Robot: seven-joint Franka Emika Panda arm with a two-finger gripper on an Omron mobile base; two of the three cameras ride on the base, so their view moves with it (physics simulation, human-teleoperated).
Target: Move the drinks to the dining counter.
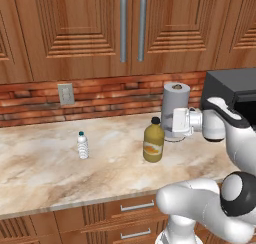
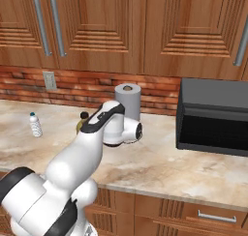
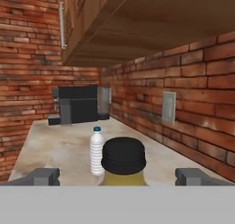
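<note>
Evidently the end effector (image 3: 117,176) stood wide open, its fingers either side of the juice bottle (image 1: 153,145) on the worktop (image 1: 45,173), nothing gripped; the water bottle (image 1: 82,145) waited apart; closing on the juice bottle seemed next

The claw (image 3: 117,176) stands wide open on either side of the juice bottle (image 1: 153,142), its black cap (image 3: 123,156) midway between the fingertips (image 3: 43,176) with clear gaps on both sides. Just behind the claw's body stands the paper-towel roll (image 1: 176,104), close to the brick wall (image 1: 100,95). The small water bottle (image 1: 82,145) stands well apart to the left, with bare surface (image 1: 45,173) around it. A dark appliance (image 2: 213,116) blocks the right end, and wall cabinets (image 1: 75,28) overhang the back.
</note>
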